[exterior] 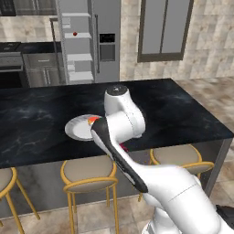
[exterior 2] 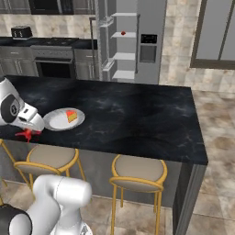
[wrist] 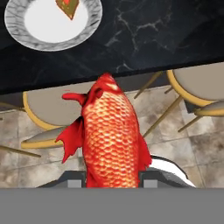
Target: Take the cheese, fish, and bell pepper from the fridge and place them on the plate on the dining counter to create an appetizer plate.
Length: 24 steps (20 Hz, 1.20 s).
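Now the round white-grey plate (wrist: 52, 26) is holding the orange-yellow cheese wedge (wrist: 68, 7), cut off at the edge. Gripper (wrist: 113, 177) fingers are pinching the scaly red-orange fish (wrist: 111, 140) above the tan stools (wrist: 48, 109), beside the glossy black counter (wrist: 153, 35).

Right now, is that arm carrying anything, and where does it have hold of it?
Yes: the gripper holds the fish around the middle of its body; its head points toward the plate.

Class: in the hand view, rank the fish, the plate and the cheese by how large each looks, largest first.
1. fish, held close to the camera, so its apparent size is inflated.
2. plate, partly cut off at the top edge.
3. cheese, a small wedge on the plate, also cropped.
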{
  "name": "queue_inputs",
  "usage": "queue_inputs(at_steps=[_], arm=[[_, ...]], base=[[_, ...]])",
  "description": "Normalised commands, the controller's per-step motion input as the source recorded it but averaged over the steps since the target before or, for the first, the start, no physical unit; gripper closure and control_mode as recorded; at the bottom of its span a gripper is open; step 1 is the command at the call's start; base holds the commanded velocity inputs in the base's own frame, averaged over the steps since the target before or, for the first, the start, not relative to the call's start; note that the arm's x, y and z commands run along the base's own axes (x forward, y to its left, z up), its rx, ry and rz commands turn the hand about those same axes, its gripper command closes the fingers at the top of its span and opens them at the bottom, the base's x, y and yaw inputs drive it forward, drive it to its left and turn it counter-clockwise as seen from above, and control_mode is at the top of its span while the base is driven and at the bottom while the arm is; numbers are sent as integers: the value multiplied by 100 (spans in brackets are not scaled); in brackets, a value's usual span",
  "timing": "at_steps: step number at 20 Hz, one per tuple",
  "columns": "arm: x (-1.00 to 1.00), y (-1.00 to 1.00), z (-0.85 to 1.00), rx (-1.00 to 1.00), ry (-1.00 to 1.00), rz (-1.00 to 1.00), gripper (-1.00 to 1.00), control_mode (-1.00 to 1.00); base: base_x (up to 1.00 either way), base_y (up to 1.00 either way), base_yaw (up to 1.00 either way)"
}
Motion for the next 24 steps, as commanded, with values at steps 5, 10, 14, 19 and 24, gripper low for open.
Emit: queue_inputs(at_steps=[5, 10, 14, 19, 24], arm=[[90, 55, 0, -9, 0, 3, 100, -100], [98, 38, -1, -7, 0, 1, 100, -100], [86, 19, -21, -5, 0, 0, 100, -100], [61, 13, -51, -6, 0, 0, 100, -100], [44, 13, -52, -6, 0, 0, 100, -100]], base=[[0, 0, 0], [0, 0, 0], [0, 0, 0], [0, 0, 0], [0, 0, 0]])
